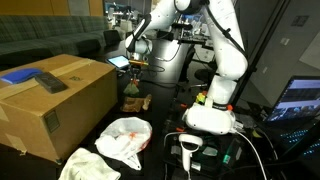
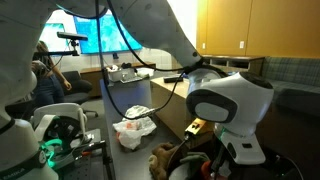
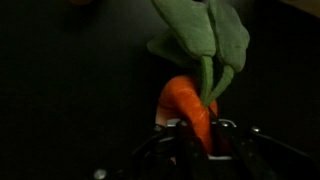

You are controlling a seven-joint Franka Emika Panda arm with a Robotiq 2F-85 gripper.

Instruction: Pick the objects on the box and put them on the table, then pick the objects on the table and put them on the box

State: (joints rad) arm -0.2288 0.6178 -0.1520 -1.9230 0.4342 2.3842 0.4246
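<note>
In the wrist view the pincer [image 3: 195,128] is clenched on the orange body of a toy carrot [image 3: 185,100], whose green leaves point away from it. In an exterior view the pincer hangs in the air beside the cardboard box [image 1: 70,105]. A blue pad [image 1: 20,76] and a grey slab [image 1: 50,83] lie on the box. A white-and-orange bag [image 1: 128,133] and a white cloth [image 1: 85,165] lie on the black surface [image 2: 125,100].

Passage over the bench [image 1: 166,112] beside the carton [image 1: 60,105] is narrowed by the plastic bag [image 1: 130,135] and white cloth [image 1: 85,165].
</note>
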